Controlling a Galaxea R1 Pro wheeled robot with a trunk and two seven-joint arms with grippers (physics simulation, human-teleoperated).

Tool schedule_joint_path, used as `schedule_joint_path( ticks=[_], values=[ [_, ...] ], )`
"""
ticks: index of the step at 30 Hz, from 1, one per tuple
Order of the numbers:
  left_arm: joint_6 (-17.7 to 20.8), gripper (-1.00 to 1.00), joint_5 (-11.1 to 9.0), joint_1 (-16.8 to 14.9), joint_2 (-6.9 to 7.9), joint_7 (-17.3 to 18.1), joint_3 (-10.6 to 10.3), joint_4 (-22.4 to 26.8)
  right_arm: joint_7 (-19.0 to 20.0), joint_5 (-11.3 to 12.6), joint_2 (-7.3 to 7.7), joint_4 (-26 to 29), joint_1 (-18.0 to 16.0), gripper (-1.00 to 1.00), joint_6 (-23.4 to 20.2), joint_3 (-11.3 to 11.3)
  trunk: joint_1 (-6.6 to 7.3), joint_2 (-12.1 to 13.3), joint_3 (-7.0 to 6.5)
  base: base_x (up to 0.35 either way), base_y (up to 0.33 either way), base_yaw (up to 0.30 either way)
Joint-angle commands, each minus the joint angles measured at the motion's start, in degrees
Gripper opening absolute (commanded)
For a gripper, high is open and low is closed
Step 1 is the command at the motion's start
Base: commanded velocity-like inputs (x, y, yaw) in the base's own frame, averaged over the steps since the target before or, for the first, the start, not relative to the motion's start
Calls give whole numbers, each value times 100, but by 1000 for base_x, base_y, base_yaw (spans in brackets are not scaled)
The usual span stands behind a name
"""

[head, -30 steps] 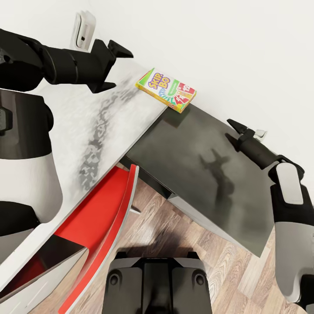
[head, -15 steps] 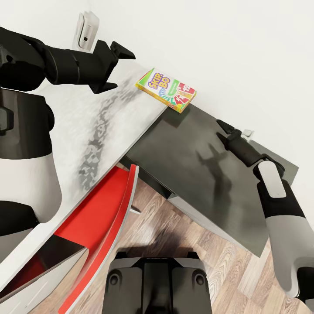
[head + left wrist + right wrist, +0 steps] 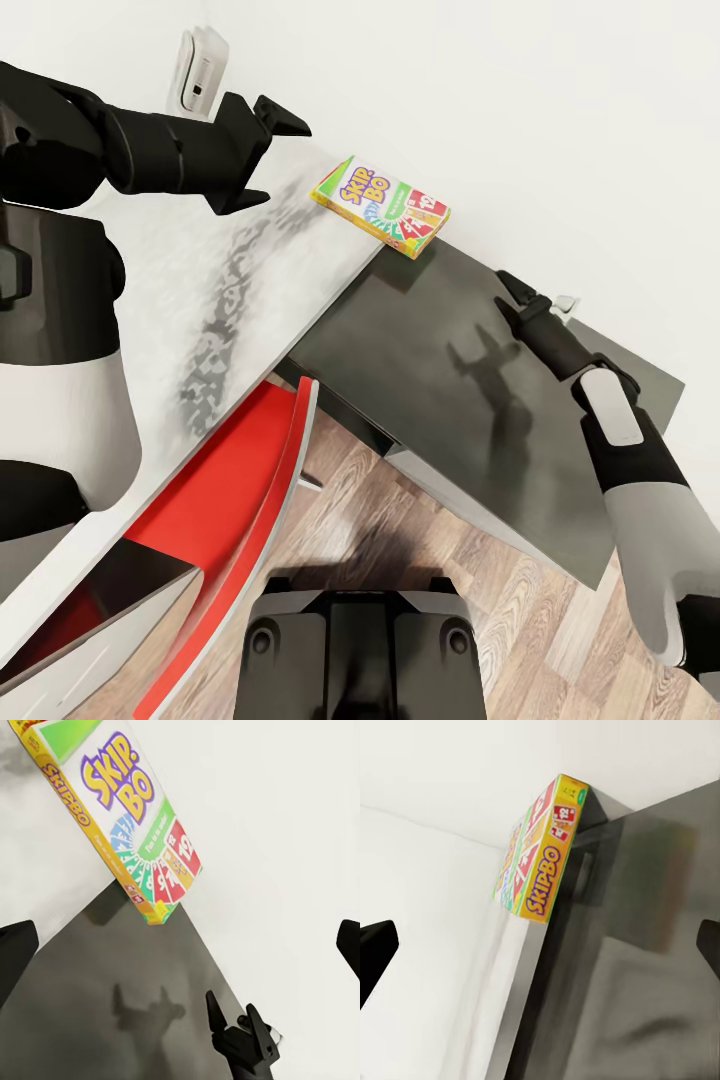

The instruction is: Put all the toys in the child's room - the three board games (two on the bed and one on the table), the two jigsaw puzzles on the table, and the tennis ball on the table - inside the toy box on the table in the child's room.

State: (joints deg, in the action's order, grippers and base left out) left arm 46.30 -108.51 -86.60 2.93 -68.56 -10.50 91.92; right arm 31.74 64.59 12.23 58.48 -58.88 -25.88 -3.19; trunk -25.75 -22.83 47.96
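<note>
Where the light-grey top of the table (image 3: 200, 290) meets the lower dark-grey top (image 3: 440, 400), you have the Skip-Bo box (image 3: 381, 206) lying flat at the far end, close against the white wall (image 3: 520, 120). One end of the box, the end with the red cards printed on it, juts out past the edge of the light top and hangs over the dark one; your right wrist view shows that overhang clearly, with the yellow side lettered "SKIPBO" (image 3: 540, 862) facing the camera.

Your left gripper (image 3: 268, 150) hangs above the light-grey top, near the box but apart from it, on the side away from the dark top. Its two fingers are spread wide with nothing between them, and in your left wrist view the box (image 3: 124, 810) sits ahead of the dark fingertips at the picture's edges.

Your right gripper (image 3: 512, 298) is over the dark-grey top, on the opposite side of the box from the left one and well clear of it, close to the wall. Its fingers are parted and empty; the left wrist view catches it too (image 3: 236, 1020), with the two prongs standing apart. Its shadow (image 3: 480, 360) falls on the dark top just beside it.

On the near side of the table from the box, a red chair (image 3: 230, 500) is tucked under the light-grey top, standing on the wood plank floor (image 3: 430, 540). A white device (image 3: 198, 70) is mounted on the wall beyond your left gripper.
</note>
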Motion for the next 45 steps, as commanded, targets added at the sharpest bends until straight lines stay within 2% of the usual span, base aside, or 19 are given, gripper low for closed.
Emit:
schedule_joint_path(
  ticks=[1, 11, 24, 45],
  values=[
    [19, 100, -43, -6, 2, -52, -2, 2, 3, 46, 0, -3, -4, 100, -49, -7, -3, -9, 6, 0, 0, 0],
    [19, 100, -44, -6, 2, -52, -4, 4, 612, -93, 35, -265, -81, 100, 46, 24, -3, -9, 6, 0, 0, 0],
    [19, 100, -46, -12, 5, -52, -12, 3, 1020, -141, 83, -475, -146, 100, 65, 16, -3, -9, 6, 0, 0, 60],
    [19, 100, -48, -7, 1, -52, -17, 4, 1174, -144, 103, -518, -168, 100, 68, -23, -3, -9, 6, 0, 0, 81]
  ],
)
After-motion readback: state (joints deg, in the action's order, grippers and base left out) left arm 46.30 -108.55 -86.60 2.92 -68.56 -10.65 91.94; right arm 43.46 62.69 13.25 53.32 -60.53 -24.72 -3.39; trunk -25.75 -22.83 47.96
